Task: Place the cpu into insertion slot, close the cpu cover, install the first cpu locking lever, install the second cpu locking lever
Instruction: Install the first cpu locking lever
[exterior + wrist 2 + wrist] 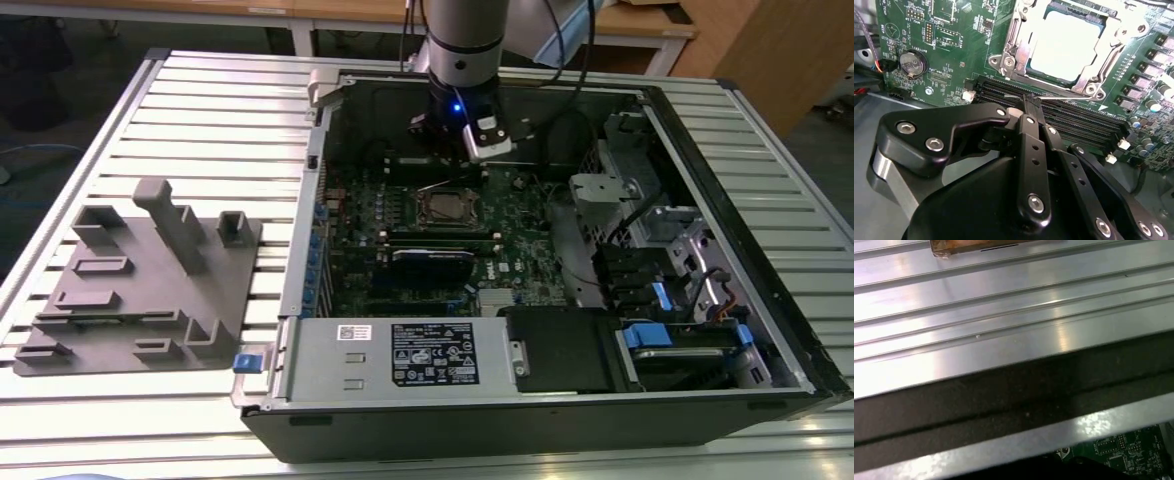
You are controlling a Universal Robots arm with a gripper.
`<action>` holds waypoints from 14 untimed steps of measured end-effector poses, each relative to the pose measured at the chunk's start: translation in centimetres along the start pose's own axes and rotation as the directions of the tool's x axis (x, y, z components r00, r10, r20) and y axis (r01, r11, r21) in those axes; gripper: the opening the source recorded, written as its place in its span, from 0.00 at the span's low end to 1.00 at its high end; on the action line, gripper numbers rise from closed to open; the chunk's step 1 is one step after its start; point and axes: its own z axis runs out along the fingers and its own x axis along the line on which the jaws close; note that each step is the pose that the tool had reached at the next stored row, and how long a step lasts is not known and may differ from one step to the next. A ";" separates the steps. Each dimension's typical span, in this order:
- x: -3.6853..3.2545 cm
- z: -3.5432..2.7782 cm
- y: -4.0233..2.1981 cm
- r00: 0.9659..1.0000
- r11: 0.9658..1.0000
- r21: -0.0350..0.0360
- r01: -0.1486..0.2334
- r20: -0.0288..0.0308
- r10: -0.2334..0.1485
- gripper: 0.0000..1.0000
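While the cpu (1066, 42) lies mid-way on the board (954, 30), framed by the cover (1013, 40), the pincer (1027, 101) hangs just outside one cover edge. It is pressed together at a thin lever (1074, 98) running along that edge; grip unconfirmed.

Robotics lab or workshop, slatted aluminium bench (200, 110), opened computer case (534, 425), wooden desks (641, 25) behind

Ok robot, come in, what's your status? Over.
Gripper shut, low over the circuit board. Cpu seated, cpu cover down around it. Thin metal rod right at its tips.
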 end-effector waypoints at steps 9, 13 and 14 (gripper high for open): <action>0.02 0.11 0.05 0.999 0.999 0.003 -0.051 0.007 0.051 0.11; 0.09 0.10 0.04 0.999 0.999 0.002 -0.052 0.007 0.052 0.11; 0.13 0.10 0.03 0.999 0.999 0.000 -0.053 0.006 0.053 0.11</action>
